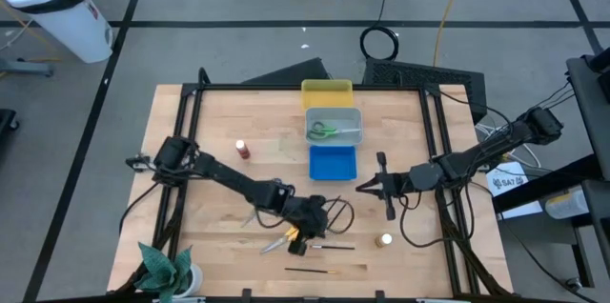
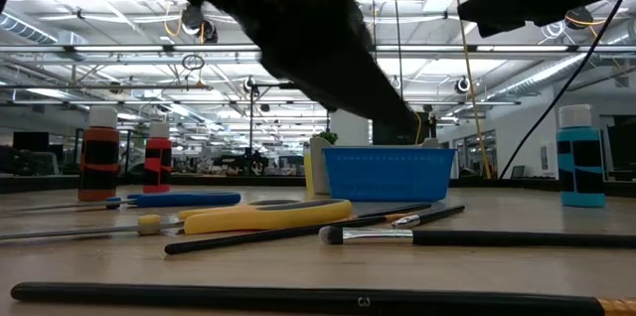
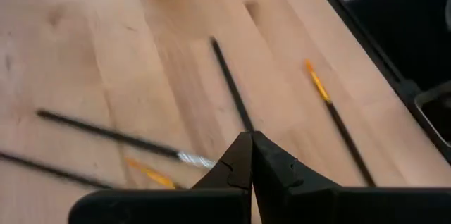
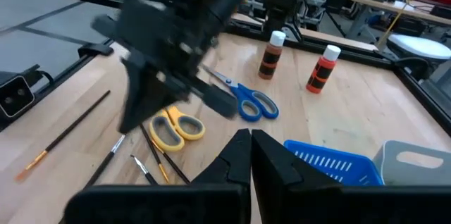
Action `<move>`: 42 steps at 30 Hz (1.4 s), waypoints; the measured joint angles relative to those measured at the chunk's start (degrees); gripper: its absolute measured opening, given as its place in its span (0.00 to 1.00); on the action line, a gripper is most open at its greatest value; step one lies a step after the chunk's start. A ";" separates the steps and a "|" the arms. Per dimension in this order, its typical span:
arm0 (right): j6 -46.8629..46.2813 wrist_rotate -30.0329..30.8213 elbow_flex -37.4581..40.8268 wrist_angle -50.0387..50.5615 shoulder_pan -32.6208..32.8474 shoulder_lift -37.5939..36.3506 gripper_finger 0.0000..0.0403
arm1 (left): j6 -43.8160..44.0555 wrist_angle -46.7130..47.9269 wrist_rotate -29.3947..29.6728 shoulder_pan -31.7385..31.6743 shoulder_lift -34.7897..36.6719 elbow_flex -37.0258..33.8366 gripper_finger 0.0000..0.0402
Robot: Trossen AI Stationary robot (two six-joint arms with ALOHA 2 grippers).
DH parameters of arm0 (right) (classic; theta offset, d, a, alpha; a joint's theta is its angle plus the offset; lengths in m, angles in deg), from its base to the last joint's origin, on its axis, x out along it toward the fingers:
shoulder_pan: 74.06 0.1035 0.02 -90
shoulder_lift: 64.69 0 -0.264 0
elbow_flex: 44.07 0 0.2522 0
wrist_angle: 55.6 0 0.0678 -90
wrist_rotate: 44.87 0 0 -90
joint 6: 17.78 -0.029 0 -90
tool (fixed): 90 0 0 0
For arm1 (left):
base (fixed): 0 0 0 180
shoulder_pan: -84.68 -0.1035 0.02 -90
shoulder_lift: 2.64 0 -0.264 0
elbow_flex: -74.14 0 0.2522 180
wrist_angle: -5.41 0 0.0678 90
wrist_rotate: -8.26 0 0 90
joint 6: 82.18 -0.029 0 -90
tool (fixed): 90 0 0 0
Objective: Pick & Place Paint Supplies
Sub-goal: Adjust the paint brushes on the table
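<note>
Two dark arms reach over a pale wooden tabletop [image 1: 238, 112] framed by black rails, in a large hall with a grey taped floor and rows of ceiling lights. The left gripper [image 1: 307, 219] hangs low with its fingers [image 3: 239, 164] pressed together on nothing, directly over thin dark brushes [image 3: 229, 83] scattered on the wood; the yellow-handled scissors [image 4: 176, 127] lie just beside it and the blue-handled scissors [image 4: 246, 101] near, with a red paint bottle [image 4: 323, 69] and a brown paint bottle [image 4: 271, 55] farther off. The right gripper [image 1: 365, 187], likewise clenched and empty, hovers just beside a blue plastic tray [image 1: 333, 162]; green-handled scissors [image 1: 326, 131] lie in the grey tray [image 1: 355, 117] beyond, and a yellow bottle [image 1: 385, 240] stands near.
</note>
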 joint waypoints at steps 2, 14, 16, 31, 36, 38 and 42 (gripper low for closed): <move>-0.12 -0.11 -0.01 0.05 -0.01 -0.01 0.00 | 0.80 0.46 -0.89 -0.95 -0.37 -0.02 0.01; 0.21 -0.15 -0.01 0.45 -0.01 -0.01 0.00 | 2.00 -0.08 -4.11 -1.94 -2.04 0.00 0.00; 0.42 -0.15 -0.01 0.34 -0.01 -0.01 0.00 | 2.85 -3.04 -5.41 -1.86 -3.73 0.00 0.00; 0.10 -0.18 -0.01 0.10 -0.01 -0.01 0.00 | 9.50 -1.80 -5.70 -3.47 -7.28 0.02 0.01; 0.10 -0.18 -0.01 0.13 -0.01 -0.01 0.00 | 9.29 0.64 -1.57 -3.61 -6.69 0.09 0.01; 0.10 -0.18 -0.01 0.14 -0.01 -0.01 0.00 | 8.65 1.67 -1.06 -3.53 -6.17 0.09 0.01; 0.10 -0.18 -0.01 0.15 -0.01 -0.01 0.00 | 9.34 3.82 4.37 -3.20 -4.01 -0.13 0.01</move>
